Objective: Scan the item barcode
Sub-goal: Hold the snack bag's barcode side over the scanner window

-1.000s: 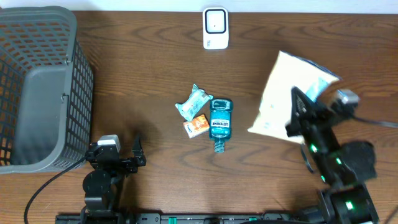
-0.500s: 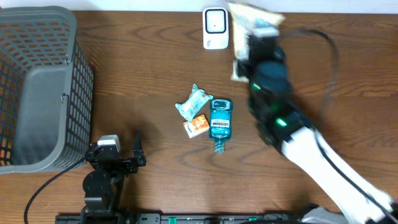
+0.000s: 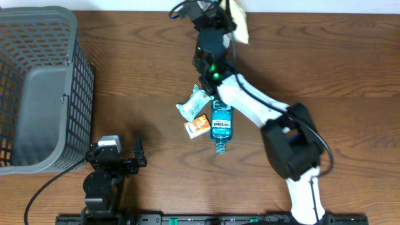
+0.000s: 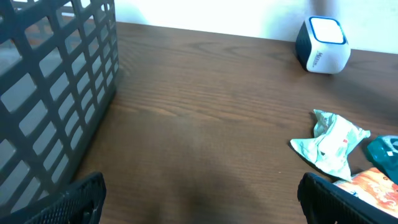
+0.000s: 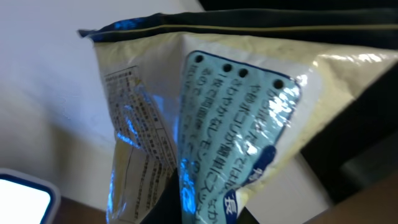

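Reaching across to the far edge of the bench (image 3: 137, 75), the right pincer (image 3: 224, 17) pinches a cream bag of cleaning wipes, held in the air close to the white barcode scanner (image 4: 323, 45). The left pincer (image 3: 133, 156) sits spread wide at the near edge, beside the grey basket (image 3: 37, 94).

Overhead: fixed, looks straight down, far enough back to take in the whole table (image 3: 137, 69), with the basket (image 3: 37, 94) at its left edge. Left wrist: low, just above the table, facing across it to the far wall (image 4: 205, 9). Basket fills its left side, scanner (image 4: 323, 43) sits far right. It shares the basket and green packet (image 3: 195, 102) with overhead. Right wrist: very close on the bag (image 5: 236, 124), which fills the frame. Wall behind, white corner lower left, maybe the scanner.
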